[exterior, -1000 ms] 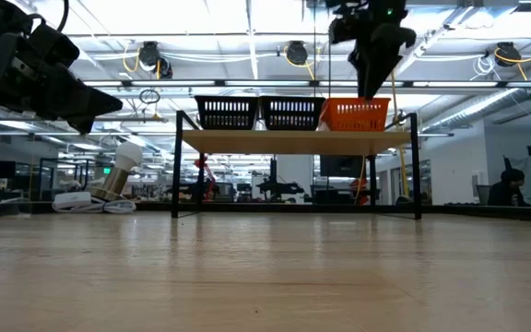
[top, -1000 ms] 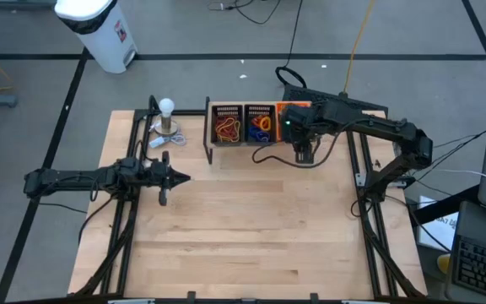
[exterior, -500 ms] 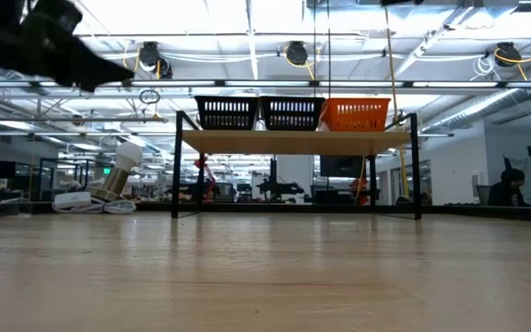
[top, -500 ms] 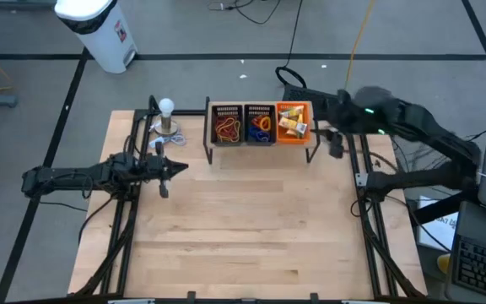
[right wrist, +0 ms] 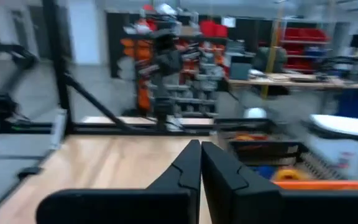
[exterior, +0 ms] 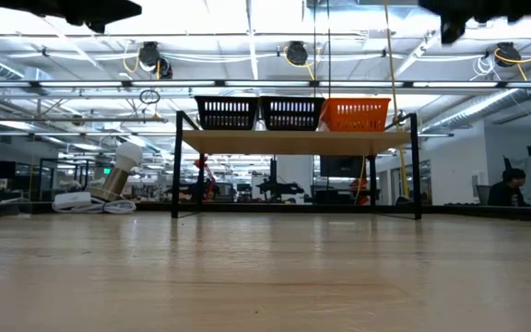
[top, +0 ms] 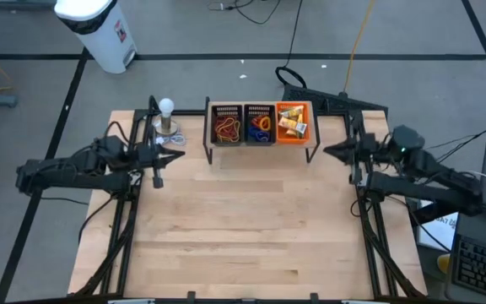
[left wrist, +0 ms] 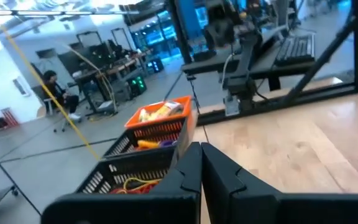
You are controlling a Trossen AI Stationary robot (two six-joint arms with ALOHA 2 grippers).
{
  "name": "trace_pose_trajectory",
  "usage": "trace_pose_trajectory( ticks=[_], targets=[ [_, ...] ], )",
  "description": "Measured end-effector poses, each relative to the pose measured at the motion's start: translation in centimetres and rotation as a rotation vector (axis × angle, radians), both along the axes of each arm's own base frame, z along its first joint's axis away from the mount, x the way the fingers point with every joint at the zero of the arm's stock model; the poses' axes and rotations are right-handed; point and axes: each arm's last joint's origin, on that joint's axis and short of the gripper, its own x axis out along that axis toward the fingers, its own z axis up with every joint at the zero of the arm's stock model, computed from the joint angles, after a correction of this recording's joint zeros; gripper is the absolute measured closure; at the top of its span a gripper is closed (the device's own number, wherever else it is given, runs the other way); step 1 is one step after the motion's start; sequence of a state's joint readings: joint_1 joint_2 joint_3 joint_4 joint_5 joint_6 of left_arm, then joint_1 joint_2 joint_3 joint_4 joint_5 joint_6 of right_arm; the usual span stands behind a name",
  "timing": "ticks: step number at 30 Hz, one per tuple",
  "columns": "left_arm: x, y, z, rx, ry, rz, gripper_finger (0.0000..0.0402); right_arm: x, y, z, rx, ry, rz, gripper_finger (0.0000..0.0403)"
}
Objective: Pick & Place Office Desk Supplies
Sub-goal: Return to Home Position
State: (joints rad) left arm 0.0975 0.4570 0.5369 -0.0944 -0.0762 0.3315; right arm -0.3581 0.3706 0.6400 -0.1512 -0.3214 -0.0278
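Three small baskets stand in a row on a raised shelf (top: 260, 143) at the table's far middle. The two black baskets (top: 226, 125) (top: 260, 125) hold coloured elastic loops (left wrist: 135, 183). The orange basket (top: 292, 123) holds yellow packets (left wrist: 157, 112). My left gripper (top: 180, 158) hovers level and shut, left of the shelf, with nothing in it (left wrist: 201, 149). My right gripper (top: 327, 152) hovers level and shut, right of the shelf, also with nothing in it (right wrist: 201, 146). In the low view, both arms show only at the top edge.
A white ball-topped metal stand (top: 167, 118) stands at the far left of the table, just beyond my left gripper. The wooden tabletop (top: 243, 228) stretches bare toward the near edge. A white bin (top: 99, 29) stands on the floor beyond the table.
My right gripper has drawn back from over the orange basket toward the table's right edge and tipped from pointing down to level. The yellow packets in that basket have come into sight. My left gripper has risen, out of the low view's top.
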Motion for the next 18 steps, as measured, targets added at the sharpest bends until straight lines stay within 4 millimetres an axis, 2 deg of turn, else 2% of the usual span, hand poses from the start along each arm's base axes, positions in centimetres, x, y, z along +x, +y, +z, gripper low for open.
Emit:
trace_pose_trajectory(
  ticks=[3,8,12,18],
  targets=[
    [-0.7,0.2,-0.6,-0.033,-0.031,0.022,0.0400,0.1,0.0,-3.1,0.033,-0.003,-0.004,0.0400],
    [-1.5,0.3,-1.8,-0.089,-0.217,-0.008,0.0401,0.1,-0.3,-6.0,0.061,0.020,-0.077,0.0402],
    [-0.9,0.5,-3.6,-0.158,-0.191,0.016,0.0401,0.7,-0.1,-6.9,0.078,-0.026,-0.018,0.0402],
    [-0.5,-0.3,-4.0,-0.135,-0.187,-0.066,0.0401,1.1,1.2,-7.5,0.102,-0.029,0.077,0.0402]
  ],
)
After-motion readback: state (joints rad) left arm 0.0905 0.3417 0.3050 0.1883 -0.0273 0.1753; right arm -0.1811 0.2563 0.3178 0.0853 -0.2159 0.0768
